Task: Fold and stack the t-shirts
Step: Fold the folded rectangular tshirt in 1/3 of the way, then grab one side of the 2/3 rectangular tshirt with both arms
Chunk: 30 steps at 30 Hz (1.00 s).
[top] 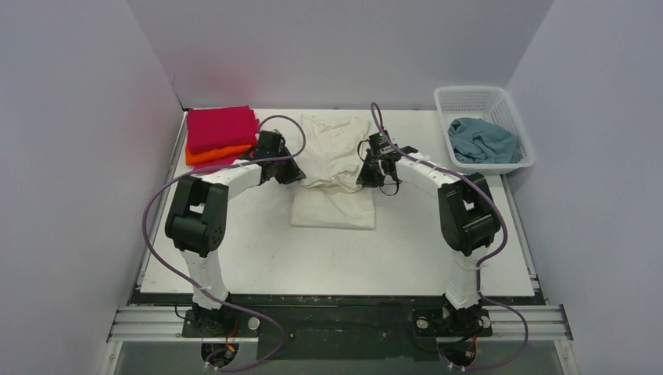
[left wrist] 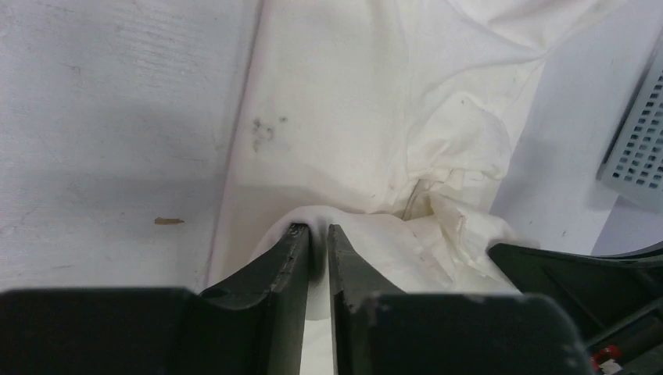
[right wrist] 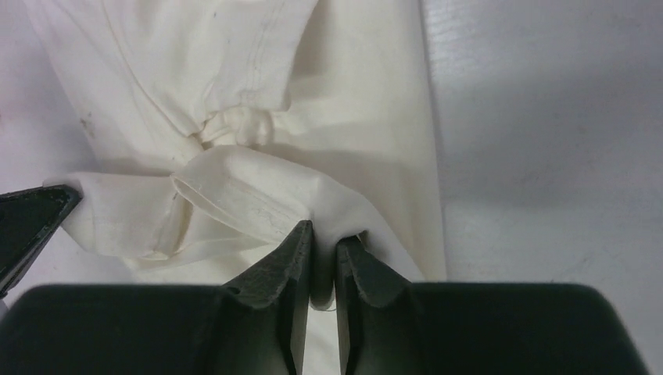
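A cream t-shirt (top: 335, 168) lies partly folded in the middle of the table, its upper part bunched between the two grippers. My left gripper (top: 291, 175) is slightly open at the shirt's left edge; in the left wrist view (left wrist: 317, 232) a fold of cream cloth (left wrist: 328, 125) lies between the jaws. My right gripper (top: 367, 176) is shut on the shirt's right edge, with cloth (right wrist: 258, 101) nipped between the jaws (right wrist: 324, 233). A magenta-pink tee (top: 221, 126) lies folded on an orange one (top: 216, 154) at the back left. A grey-blue tee (top: 483, 141) lies crumpled in the basket.
A white plastic mesh basket (top: 477, 97) stands at the back right, and its corner shows in the left wrist view (left wrist: 637, 148). White walls enclose the table on three sides. The arms' cables arc over the table on both sides of the shirt.
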Tool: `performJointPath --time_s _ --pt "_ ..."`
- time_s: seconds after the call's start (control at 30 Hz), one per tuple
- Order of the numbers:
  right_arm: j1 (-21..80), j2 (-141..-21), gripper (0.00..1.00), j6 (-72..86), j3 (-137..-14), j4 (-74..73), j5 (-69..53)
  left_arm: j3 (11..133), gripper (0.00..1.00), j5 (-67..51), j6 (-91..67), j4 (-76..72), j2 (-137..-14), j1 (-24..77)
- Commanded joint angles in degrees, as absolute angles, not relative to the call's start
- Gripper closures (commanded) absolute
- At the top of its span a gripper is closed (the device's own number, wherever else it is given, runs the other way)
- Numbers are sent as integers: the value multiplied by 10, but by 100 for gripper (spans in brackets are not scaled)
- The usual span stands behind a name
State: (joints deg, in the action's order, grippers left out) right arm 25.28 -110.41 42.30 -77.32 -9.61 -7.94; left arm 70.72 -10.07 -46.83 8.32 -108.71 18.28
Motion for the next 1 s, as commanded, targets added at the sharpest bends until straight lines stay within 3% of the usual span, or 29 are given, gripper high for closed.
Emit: performJointPath --time_s 0.0,0.03,0.07,0.1,0.13,0.2,0.23,0.3,0.43,0.73,0.97 --pt "234 -1132 74 434 -818 -80 -93 764 65 -84 -455 104 -1105 172" --pt "231 -1133 69 435 -823 -79 -96 773 51 -84 -454 104 -1104 170" --pt "224 -1135 60 437 -834 -77 -99 779 45 -84 -450 103 -1103 168" --pt "220 -1136 57 439 -841 -76 -101 794 30 -83 -448 103 -1101 166" --pt "211 -1138 51 443 -859 -76 -106 803 23 -82 -445 107 -1100 160" --pt "199 -1134 37 449 -881 -79 -118 845 17 -81 -442 124 -1100 149" --pt "197 -1130 22 449 -887 -84 -120 852 16 -82 -441 130 -1098 145" --pt "194 -1105 10 436 -890 -109 -108 849 16 -81 -441 143 -1077 134" --pt "194 -1038 5 419 -814 -135 -93 773 14 -66 -435 148 -1000 126" --pt "228 -866 4 444 -564 -134 -79 516 11 -97 -445 141 -824 159" --pt "270 -837 8 506 -454 -61 -63 441 10 -103 -452 119 -842 194"
